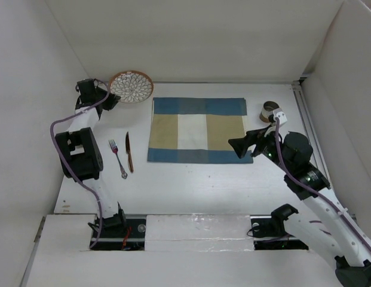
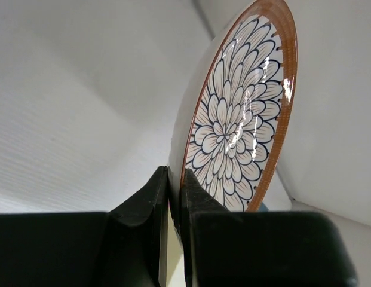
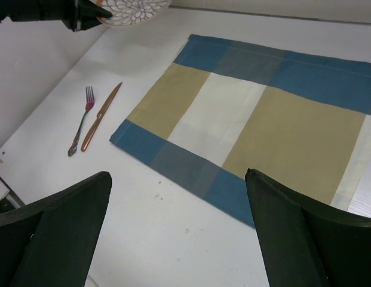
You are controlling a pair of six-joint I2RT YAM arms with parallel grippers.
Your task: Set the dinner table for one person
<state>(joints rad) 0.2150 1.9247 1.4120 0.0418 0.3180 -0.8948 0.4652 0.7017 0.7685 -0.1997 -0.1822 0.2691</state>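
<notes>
The left gripper [image 2: 174, 179] is pinched narrow on the rim of the plate [image 2: 239, 119], one finger on the flowered face and the other on the plain underside. From the overhead view the plate sits at the far left of the dinner table [image 1: 191, 185], close to the back wall, extending to the right of the gripper. It is clear of the surface.

The coming move likely turns on the placemat [image 1: 197, 130]. It lies to the right of this gripper and a little toward the arm bases, its long axis running left to right across the table. The plate is just beyond the placemat's far left corner, so a short carry rightward and nearward should reach the middle. The left arm is the nearer one and already has the plate.

The right gripper [image 3: 178, 174] hangs wide apart and empty over the placemat's opposite, right-hand edge.

Counted: one plate, one placemat, one fork [image 1: 117, 158] and one knife [image 1: 129, 152] lying side by side nearward of the left gripper, and one small round cup-like piece [image 1: 270, 110] far to its right.
</notes>
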